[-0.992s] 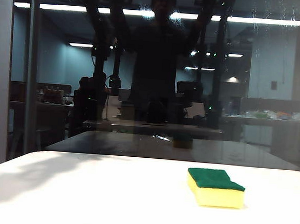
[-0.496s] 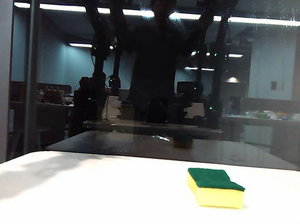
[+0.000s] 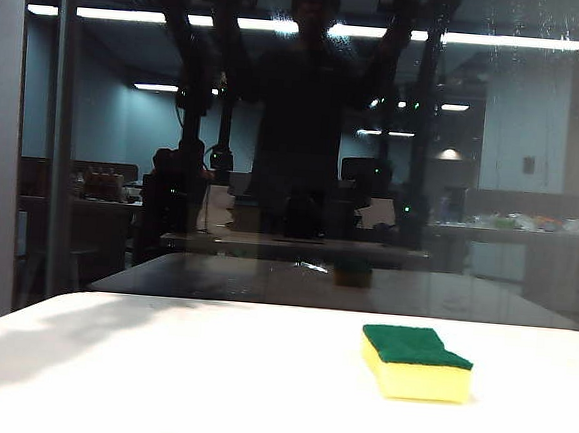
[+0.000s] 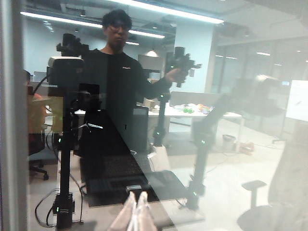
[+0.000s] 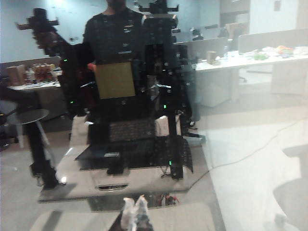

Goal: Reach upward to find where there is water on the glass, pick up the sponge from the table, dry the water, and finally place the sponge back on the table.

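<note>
Sponge [image 3: 415,363] is parked on the table [image 3: 156,387] around 4 o'clock. Left gripper [image 4: 136,211] and right gripper [image 5: 135,211] are pinched closed, empty, pointed at the glass [image 3: 512,194].

A grey vertical frame bar [image 3: 2,144] stands at the window's left edge.

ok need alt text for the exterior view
A yellow foam sponge with a green scouring layer lies untouched on the white table, right of centre. Behind it a dark glass pane reflects a person and raised robot arms; no gripper is directly visible.
</note>
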Controlling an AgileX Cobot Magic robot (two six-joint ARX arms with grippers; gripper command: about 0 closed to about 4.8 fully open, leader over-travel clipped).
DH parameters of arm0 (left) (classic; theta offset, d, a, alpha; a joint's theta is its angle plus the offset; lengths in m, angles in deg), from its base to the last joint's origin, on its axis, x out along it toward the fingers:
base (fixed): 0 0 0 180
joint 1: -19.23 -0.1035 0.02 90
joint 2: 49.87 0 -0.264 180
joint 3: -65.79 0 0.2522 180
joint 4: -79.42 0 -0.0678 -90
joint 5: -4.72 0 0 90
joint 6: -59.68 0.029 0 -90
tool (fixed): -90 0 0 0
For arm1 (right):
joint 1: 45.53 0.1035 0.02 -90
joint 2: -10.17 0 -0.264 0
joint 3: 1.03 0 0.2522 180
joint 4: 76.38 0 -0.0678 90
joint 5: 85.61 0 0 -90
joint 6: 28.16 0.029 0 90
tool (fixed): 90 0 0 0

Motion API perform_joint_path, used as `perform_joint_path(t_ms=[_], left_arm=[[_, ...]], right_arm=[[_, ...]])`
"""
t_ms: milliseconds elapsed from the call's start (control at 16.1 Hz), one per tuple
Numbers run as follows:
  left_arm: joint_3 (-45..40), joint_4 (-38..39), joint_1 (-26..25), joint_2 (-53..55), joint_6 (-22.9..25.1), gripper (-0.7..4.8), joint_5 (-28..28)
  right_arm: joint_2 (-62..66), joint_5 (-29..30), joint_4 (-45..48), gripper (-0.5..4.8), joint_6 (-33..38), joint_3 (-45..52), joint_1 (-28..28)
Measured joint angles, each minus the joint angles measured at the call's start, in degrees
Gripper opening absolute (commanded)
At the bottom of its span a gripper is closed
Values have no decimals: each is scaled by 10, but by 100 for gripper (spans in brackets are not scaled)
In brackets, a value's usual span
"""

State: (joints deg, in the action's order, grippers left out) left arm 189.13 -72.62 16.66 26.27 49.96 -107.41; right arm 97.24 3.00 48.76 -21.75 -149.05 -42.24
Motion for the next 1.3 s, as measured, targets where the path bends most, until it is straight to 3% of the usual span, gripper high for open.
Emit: perform_joint_path(t_ms=[434, 744, 1054, 1302], left_arm=[[0, -1, 0, 0, 0, -6, -74], [0, -2, 0, 0, -2, -6, -207], [0, -3, 0, 0, -3, -6, -299], [0, -40, 0, 0, -32, -6, -390]], right_arm=[[0, 69, 0, -2, 0, 0, 0], [0, 179, 0, -2, 0, 0, 0], [-1, 284, 0, -2, 0, 0, 0], [-1, 368, 5, -2, 0, 0, 0]])
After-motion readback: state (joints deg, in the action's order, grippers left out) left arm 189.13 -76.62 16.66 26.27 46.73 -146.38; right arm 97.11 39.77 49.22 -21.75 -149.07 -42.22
